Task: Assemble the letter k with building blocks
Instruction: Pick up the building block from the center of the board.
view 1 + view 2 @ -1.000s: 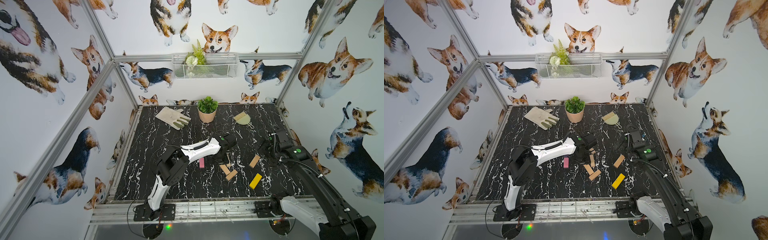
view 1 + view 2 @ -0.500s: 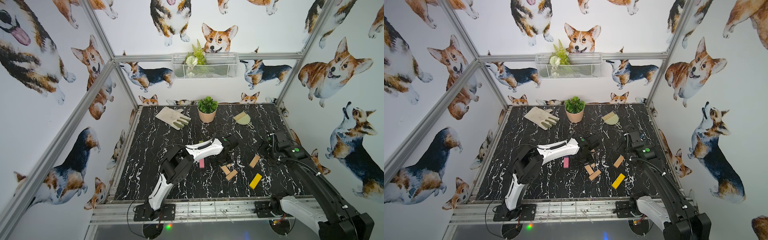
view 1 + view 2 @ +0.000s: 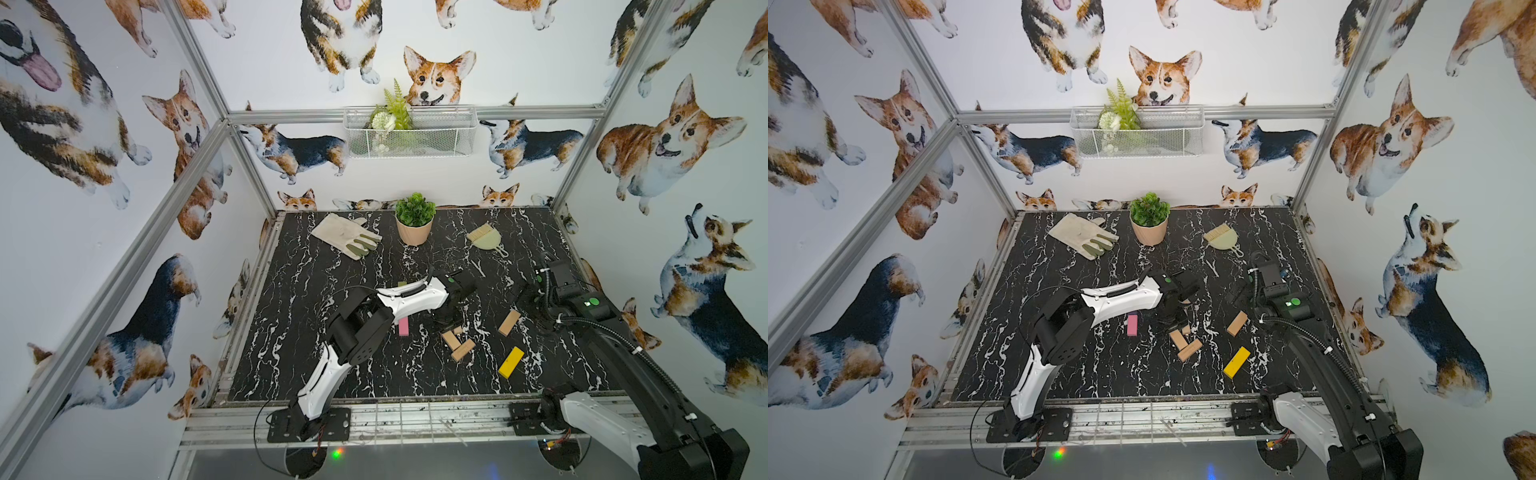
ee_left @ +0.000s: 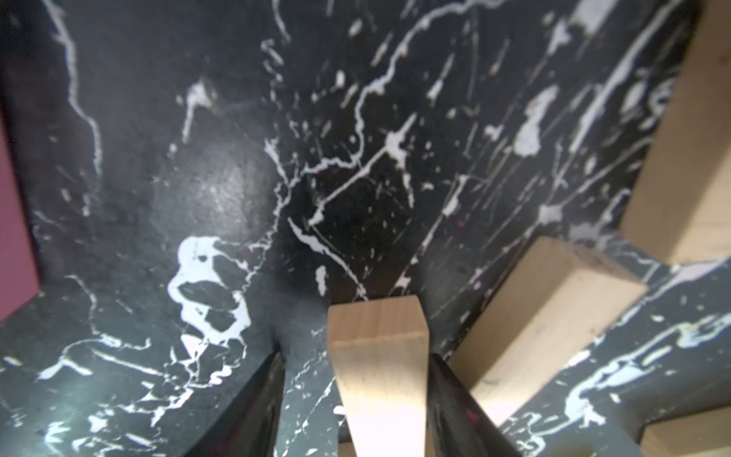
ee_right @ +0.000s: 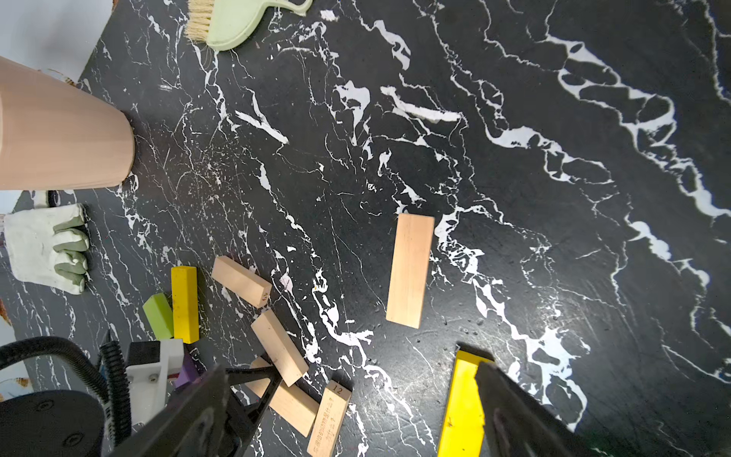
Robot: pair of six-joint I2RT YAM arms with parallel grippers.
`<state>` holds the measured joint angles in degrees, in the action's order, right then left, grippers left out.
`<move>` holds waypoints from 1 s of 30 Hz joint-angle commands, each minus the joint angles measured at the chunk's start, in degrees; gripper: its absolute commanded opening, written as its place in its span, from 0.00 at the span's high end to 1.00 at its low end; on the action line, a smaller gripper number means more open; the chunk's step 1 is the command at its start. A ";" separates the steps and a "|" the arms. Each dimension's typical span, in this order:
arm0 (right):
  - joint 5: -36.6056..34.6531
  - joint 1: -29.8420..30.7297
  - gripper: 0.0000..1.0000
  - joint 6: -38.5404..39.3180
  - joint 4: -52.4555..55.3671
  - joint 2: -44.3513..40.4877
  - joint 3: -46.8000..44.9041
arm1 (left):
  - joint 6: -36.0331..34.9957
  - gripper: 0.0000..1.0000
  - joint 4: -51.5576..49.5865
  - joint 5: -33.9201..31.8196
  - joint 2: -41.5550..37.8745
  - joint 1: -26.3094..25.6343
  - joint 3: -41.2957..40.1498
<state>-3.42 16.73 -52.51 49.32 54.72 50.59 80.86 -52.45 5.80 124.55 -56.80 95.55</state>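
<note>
From above, the left arm (image 3: 411, 297) covers the left gripper (image 4: 355, 356), yet its wrist camera shows a tan block (image 4: 377, 376) between the jaws. One jaw is against the block's side and a strip of table (image 4: 237, 158) shows beside the other, so they are part open, not clamped. Only the right wrist view catches the lime green block (image 5: 158, 314), yellow block (image 5: 184, 302) and purple block (image 5: 186, 370) lying mid-table behind that arm, and the right gripper (image 5: 352, 366) gapes wide, holding nothing.

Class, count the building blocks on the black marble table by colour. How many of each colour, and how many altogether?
Tan wood blocks: 5
Yellow blocks: 2
Lime green block: 1
Purple block: 1
Pink block: 1
Total: 10
</note>
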 commanded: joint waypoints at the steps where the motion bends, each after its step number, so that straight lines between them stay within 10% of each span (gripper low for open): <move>1: -0.42 -0.12 0.00 -0.39 0.51 -0.59 -0.05 | 5.35 0.43 0.57 -1.53 -0.39 -0.46 -1.05; 30: 0.87 -0.04 0.00 -0.03 -0.01 -0.84 -0.58 | 8.52 0.79 -2.97 -12.04 -6.94 -0.59 -0.89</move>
<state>-2.96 16.73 -52.36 49.36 53.67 50.00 87.66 -52.66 -1.54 119.85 -57.80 94.80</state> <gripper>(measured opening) 0.996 0.285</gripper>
